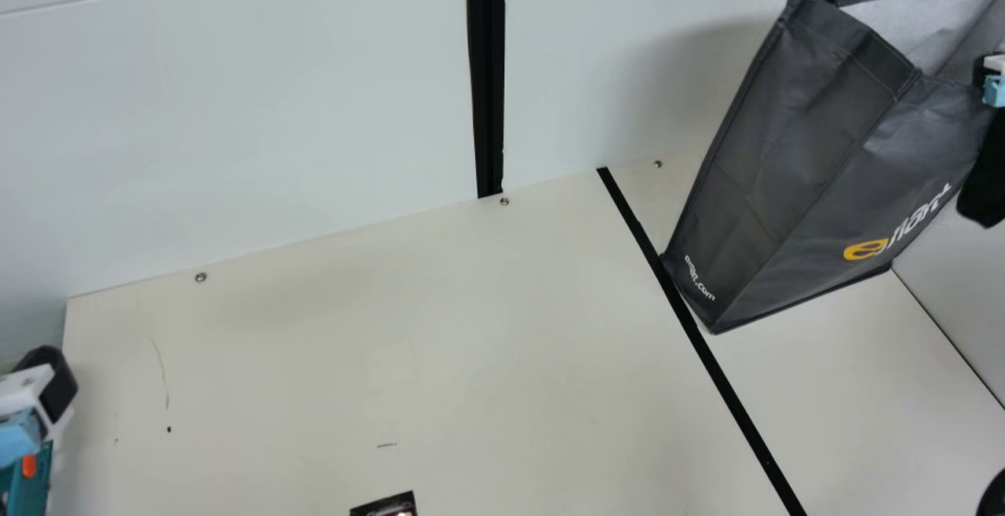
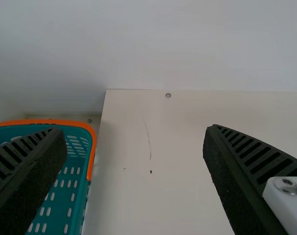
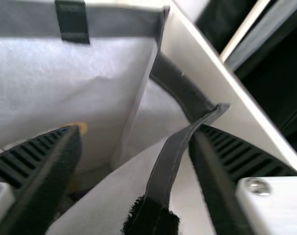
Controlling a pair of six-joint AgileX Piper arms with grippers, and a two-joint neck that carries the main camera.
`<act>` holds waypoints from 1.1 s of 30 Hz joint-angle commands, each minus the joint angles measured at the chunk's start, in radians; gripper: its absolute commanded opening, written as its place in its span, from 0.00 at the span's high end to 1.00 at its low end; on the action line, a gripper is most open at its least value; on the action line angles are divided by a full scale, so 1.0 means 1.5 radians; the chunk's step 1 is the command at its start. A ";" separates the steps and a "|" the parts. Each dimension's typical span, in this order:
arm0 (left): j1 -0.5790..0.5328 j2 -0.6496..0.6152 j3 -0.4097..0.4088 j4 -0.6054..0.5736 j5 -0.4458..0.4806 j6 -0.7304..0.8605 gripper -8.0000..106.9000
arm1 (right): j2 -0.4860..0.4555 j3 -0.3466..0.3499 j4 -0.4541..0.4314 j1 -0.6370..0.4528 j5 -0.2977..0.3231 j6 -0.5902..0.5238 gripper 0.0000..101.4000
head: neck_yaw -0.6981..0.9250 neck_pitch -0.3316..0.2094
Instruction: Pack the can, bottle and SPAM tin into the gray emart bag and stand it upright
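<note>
At the far left of the bench [image 1: 314, 382] stands a teal basket with an orange rim [image 2: 92, 142]; the left tool [image 2: 134, 131], fingers apart with nothing between them, is best kept out of the way there. Near the middle, at the main view's bottom edge, lies a dark printed thing [image 1: 386, 506]. Right of it runs a black line [image 1: 730, 390], and beside that the gray emart bag [image 1: 816, 155] looks to be standing on its base, mouth up. Something dark lies low inside; whether it is the can, bottle or SPAM tin I cannot tell. Farthest right, the right tool [image 3: 137, 131] straddles the bag's edge, fingers apart, one inside, one outside. The step seems to be settling the bag upright: if it leans, pinch the edge squarely and ease it level; otherwise back off along the wall, slowly, so neither finger snags the fabric and tips it.
</note>
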 commanded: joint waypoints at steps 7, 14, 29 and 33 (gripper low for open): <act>0.000 0.000 0.000 0.000 0.000 0.000 0.15 | 0.005 -0.054 0.052 -0.004 0.014 -0.024 0.06 | -0.001 -0.015; 0.000 0.000 0.000 0.000 0.000 0.000 0.15 | 0.012 -0.096 0.090 -0.001 0.028 -0.038 0.06 | -0.001 -0.015; 0.000 0.000 0.000 0.000 0.000 0.000 0.15 | 0.019 -0.148 0.141 0.054 0.058 -0.067 0.06 | -0.001 -0.015; 0.000 0.000 0.000 0.000 0.000 0.000 0.15 | 0.016 -0.148 0.149 0.074 0.064 -0.074 0.06 | -0.001 -0.015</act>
